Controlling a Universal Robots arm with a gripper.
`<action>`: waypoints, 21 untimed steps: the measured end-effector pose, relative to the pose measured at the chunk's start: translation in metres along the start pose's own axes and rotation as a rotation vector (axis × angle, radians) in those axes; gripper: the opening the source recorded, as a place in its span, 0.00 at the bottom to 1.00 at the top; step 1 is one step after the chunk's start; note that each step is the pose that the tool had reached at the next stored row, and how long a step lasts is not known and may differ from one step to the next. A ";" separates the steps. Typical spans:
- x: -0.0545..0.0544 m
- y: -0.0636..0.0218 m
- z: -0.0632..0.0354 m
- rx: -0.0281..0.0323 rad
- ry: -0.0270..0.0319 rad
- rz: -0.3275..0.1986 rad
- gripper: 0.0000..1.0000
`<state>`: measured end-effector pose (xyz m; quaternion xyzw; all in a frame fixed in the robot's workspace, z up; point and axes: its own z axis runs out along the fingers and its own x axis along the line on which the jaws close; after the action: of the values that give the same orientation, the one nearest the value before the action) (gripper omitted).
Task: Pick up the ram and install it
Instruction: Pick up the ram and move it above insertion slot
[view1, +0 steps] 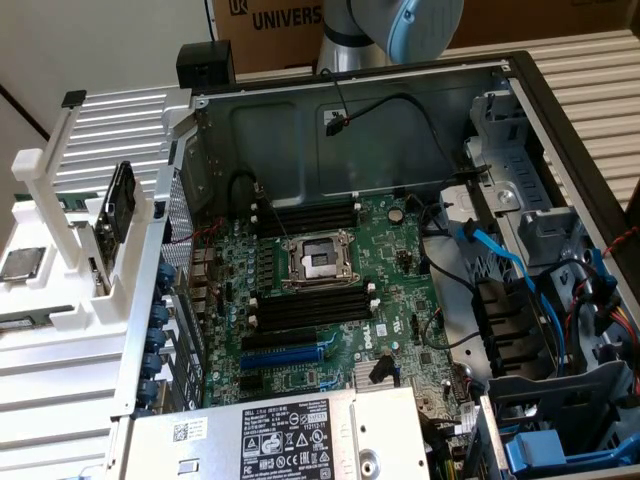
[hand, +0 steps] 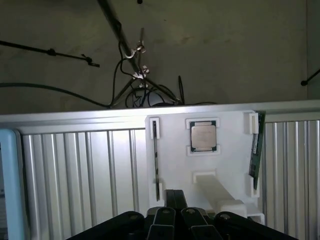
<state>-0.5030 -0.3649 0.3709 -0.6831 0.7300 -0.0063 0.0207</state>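
Ribbed tabletop (hand: 75, 170) bears a white rack (hand: 172, 150); our claw (hand: 175, 198), shut and empty, faces its CPU (hand: 203, 136), ram (hand: 255, 150) edge-on beside that, lengthwise toward us.

Looks like a robotics lab to me: a robot arm (view1: 395, 25) stands by an opened computer case (view1: 300, 130) on a ribbed metal bench (view1: 590, 85). There is a white plastic parts holder (hand: 175, 160), a cardboard shipping box (view1: 270, 30), and cables (hand: 132, 75) trailing across the floor.

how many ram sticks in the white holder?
1 for sure: the ram stands on edge in the white holder, near the processor chip. The other slot may hold another, edge-on.
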 end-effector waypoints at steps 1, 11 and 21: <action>0.000 0.0000 0.0000 0.0000 0.0000 0.000 0.11; 0.000 0.0001 0.0002 -0.0002 0.0001 0.000 0.11; 0.006 0.0008 0.0143 0.0246 -0.0103 0.000 0.11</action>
<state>-0.5036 -0.3705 0.3564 -0.6828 0.7298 -0.0118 0.0329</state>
